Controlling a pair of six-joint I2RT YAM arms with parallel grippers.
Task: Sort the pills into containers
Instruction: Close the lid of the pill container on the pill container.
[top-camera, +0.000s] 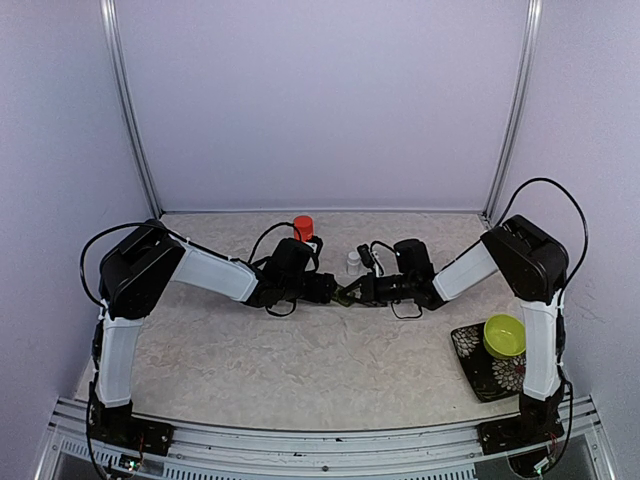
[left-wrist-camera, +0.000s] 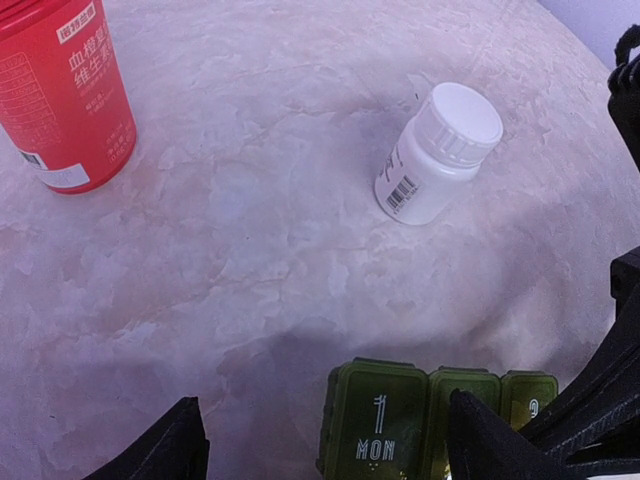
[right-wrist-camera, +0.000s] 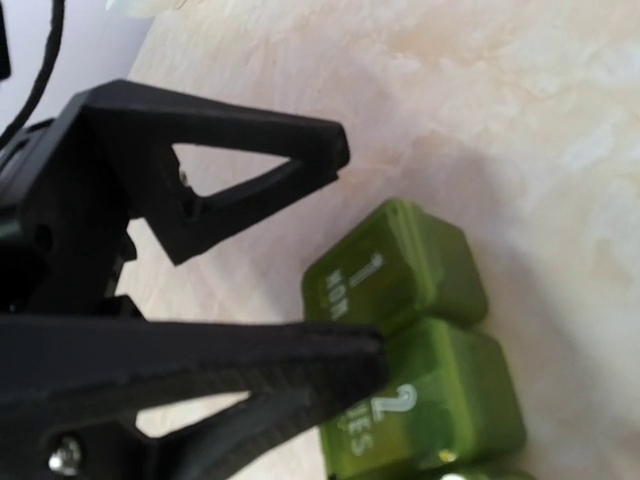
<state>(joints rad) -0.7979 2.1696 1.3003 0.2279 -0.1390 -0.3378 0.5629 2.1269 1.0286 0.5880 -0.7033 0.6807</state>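
Observation:
The dark green pill box (left-wrist-camera: 385, 425) lies on the marble table, its lids marked 1 MON (right-wrist-camera: 390, 275) and 2 TUES all down. My left gripper (left-wrist-camera: 325, 450) is open and straddles the MON end, one finger (left-wrist-camera: 165, 450) over bare table and the other over the second lid. My right gripper (right-wrist-camera: 372, 362) is shut, its tips close to the box. In the top view both grippers (top-camera: 333, 290) (top-camera: 354, 295) meet over the box (top-camera: 345, 299). No pills are in view.
A red-orange bottle (left-wrist-camera: 60, 95) stands at the far left and a white capped bottle (left-wrist-camera: 440, 150) just beyond the box. A lime-green bowl (top-camera: 504, 335) sits on a dark patterned tray (top-camera: 478, 365) by the right arm's base.

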